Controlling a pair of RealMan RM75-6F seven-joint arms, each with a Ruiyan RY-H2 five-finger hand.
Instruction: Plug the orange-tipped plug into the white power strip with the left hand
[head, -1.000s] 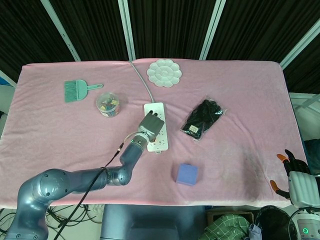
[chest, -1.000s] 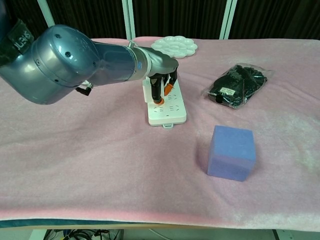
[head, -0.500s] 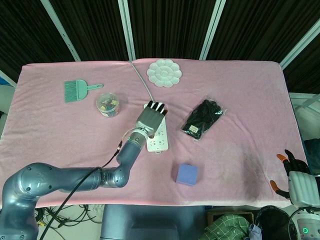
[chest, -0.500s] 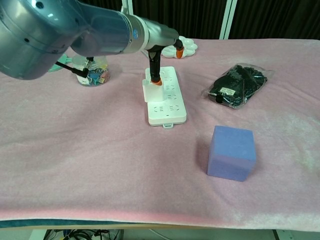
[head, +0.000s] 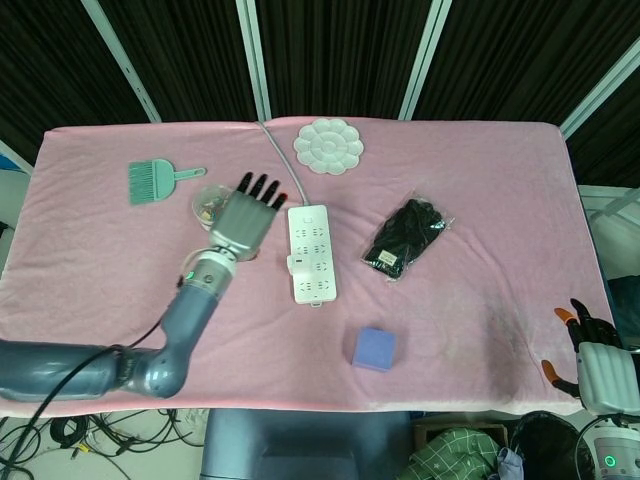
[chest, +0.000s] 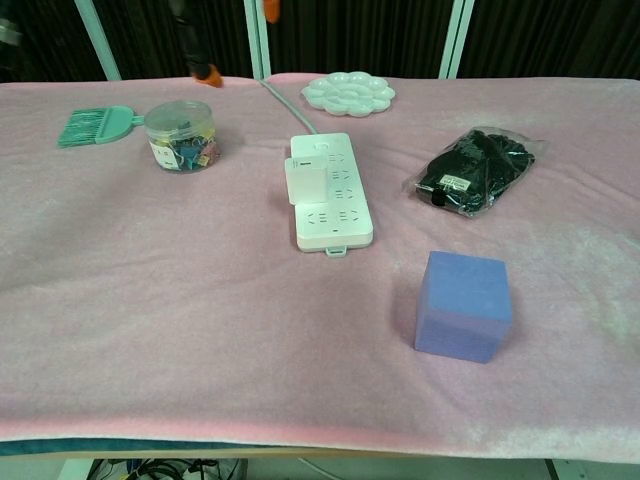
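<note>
The white power strip (head: 313, 253) (chest: 335, 195) lies lengthwise at the table's middle. A white block plug (chest: 305, 182) (head: 295, 263) sits on the strip's left side; no orange shows on it. My left hand (head: 245, 215) hangs raised to the left of the strip, fingers spread, holding nothing. In the chest view only its orange fingertips (chest: 208, 72) show at the top edge. My right hand (head: 590, 350) rests off the table's near right corner, fingers apart and empty.
The strip's grey cable (head: 280, 160) runs to the far edge. A clip jar (chest: 180, 135) and teal brush (head: 150, 182) stand at the left. A white palette (head: 328, 146) is at the back, a black bag (head: 408, 238) at the right, a blue cube (head: 374, 349) near the front.
My left hand has let go over the strip, lifted and swung left with its fingers spread. The white plug stays on the strip. The right hand has not moved.
</note>
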